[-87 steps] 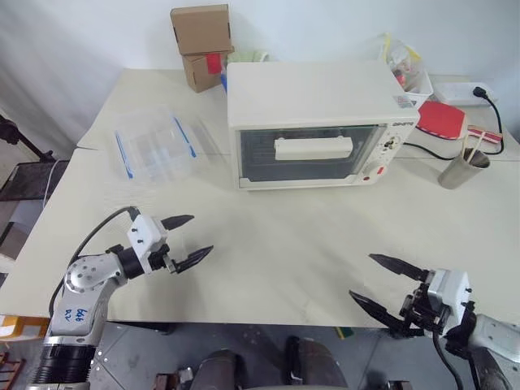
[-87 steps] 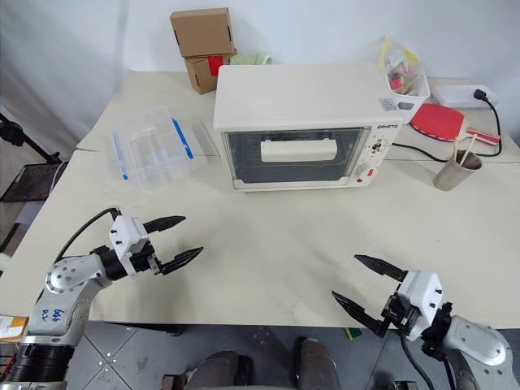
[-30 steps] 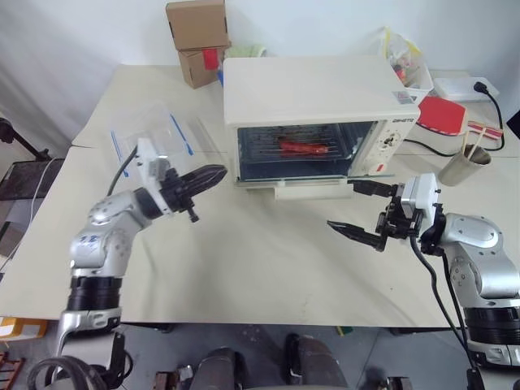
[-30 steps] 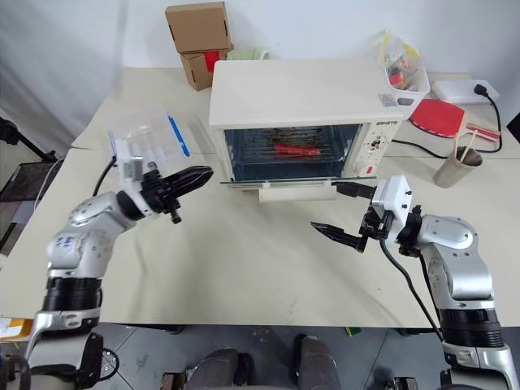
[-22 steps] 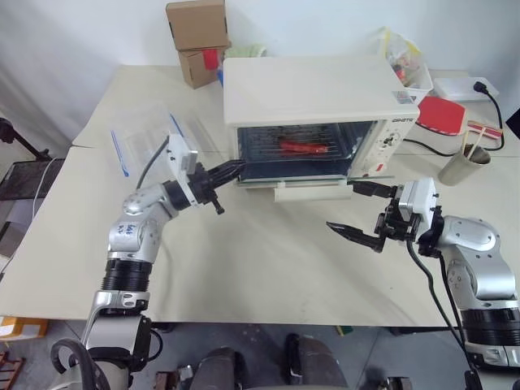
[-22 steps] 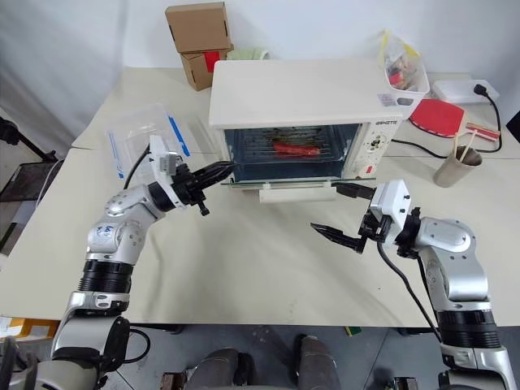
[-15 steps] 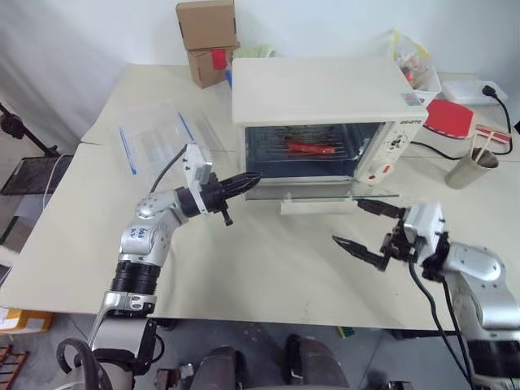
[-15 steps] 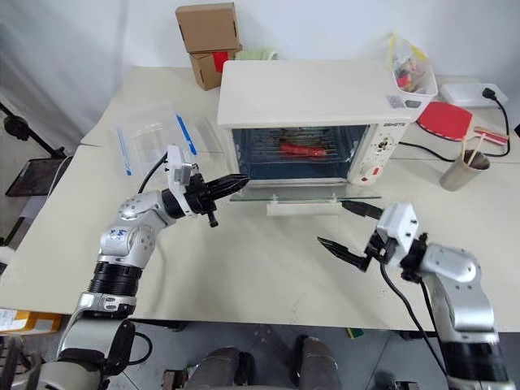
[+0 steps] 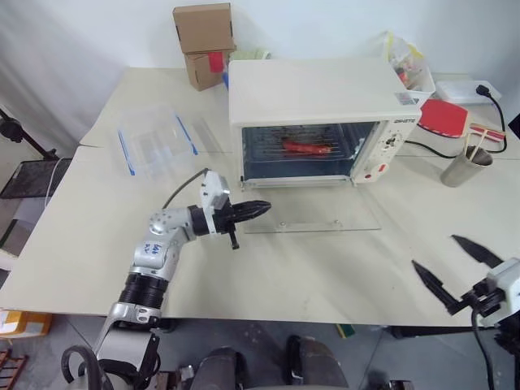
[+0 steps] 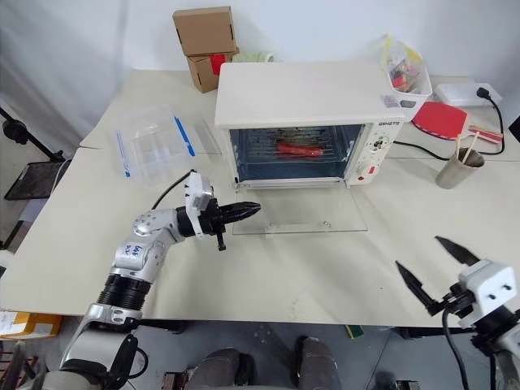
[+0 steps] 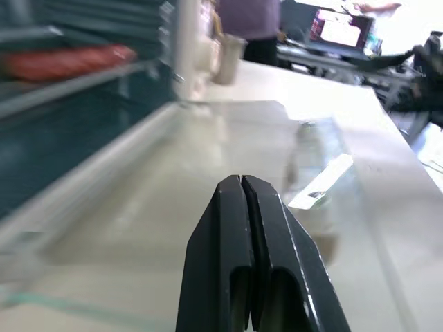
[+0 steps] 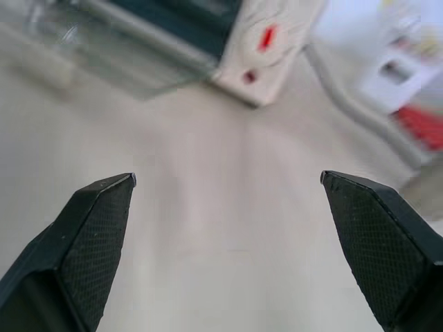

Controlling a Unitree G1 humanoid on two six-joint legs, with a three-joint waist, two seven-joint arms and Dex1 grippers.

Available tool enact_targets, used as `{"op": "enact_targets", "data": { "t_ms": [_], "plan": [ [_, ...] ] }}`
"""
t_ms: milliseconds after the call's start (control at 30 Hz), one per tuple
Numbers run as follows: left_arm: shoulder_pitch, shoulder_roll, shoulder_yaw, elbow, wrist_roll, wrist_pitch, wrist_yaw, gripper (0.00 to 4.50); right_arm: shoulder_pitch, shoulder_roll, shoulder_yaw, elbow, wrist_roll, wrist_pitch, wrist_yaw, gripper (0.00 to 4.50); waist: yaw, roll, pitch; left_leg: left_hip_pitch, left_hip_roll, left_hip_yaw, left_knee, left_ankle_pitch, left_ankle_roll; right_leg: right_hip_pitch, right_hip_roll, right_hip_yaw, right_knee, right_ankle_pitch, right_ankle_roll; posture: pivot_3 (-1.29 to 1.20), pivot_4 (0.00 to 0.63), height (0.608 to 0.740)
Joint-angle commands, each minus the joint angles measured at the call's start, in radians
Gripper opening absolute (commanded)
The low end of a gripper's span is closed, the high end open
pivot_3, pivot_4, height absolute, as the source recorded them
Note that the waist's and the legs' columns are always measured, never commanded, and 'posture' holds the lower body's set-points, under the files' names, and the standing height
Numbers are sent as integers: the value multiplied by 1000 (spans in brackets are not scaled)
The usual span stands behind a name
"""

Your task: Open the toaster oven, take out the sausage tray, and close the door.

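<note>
Glass now lies flat: the door (image 9: 313, 219) has dropped fully open from half-lowered. The left gripper (image 9: 258, 209) (jaws together) hovers over its left part; the right gripper (image 9: 459, 264), jaws apart, has retreated. The sausage tray (image 9: 302, 149) waits inside the toaster oven (image 9: 317, 93).

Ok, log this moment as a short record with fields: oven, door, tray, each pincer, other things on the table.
toaster oven: cream-white toaster oven at the back of the table, cavity exposed
door: glass door folded down flat onto the tabletop
sausage tray: still inside on the rack, red sausage on it
left pincer: left pincer shut, tips at the left edge of the lowered door
right pincer: right pincer open, holding nothing, near the table's front right edge
other things: clear plastic container, cardboard boxes, metal cup, red paddle
</note>
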Motion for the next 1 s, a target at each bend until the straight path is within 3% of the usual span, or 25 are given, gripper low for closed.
{"op": "enact_targets", "data": {
  "t_ms": [33,233,433,667,800,933,1000],
  "plan": [
    [36,-2,5,-38,31,-47,36,30,-95,-80,38,-91,-48,87,-67,4500,-8,0,0,0,0,0,0,0,0,0,-1,1,0,0,0,0,150,740],
    [142,4,42,-141,22,-86,90,30,-378,-123,337,-178,-136,249,-105,4500,-8,0,0,-2,1,-3,0,0,-1,-1,-2,2,2,-1,-2,0,150,740],
    [246,21,113,-316,-47,-57,136,1818,-621,-20,586,-107,-314,242,-185,4500,-5,0,0,-4,0,-5,1,0,0,-2,-4,0,1,-1,-2,0,150,740],
    [375,47,209,-494,-121,55,253,3717,-936,94,838,295,-725,22,-392,4500,-19,0,0,-4,0,-6,1,0,-1,-2,-4,0,2,-1,-2,0,150,740],
    [404,52,213,-535,-124,69,279,3717,-1048,140,896,482,-806,-84,-451,4500,-20,0,0,-5,0,-7,1,0,-1,-2,-4,-1,2,-1,-2,0,150,740],
    [425,51,215,-554,-122,65,294,3742,-1122,174,923,625,-857,-138,-497,3616,-28,-1,0,-6,-1,-7,1,0,-1,-2,-4,-2,1,-1,-2,0,150,740],
    [440,52,219,-561,-124,60,297,3742,-1139,176,929,666,-877,-159,-512,2908,-33,-1,0,-6,0,-8,1,0,-1,-2,-4,-2,1,-1,-2,0,150,740]
  ]
}}
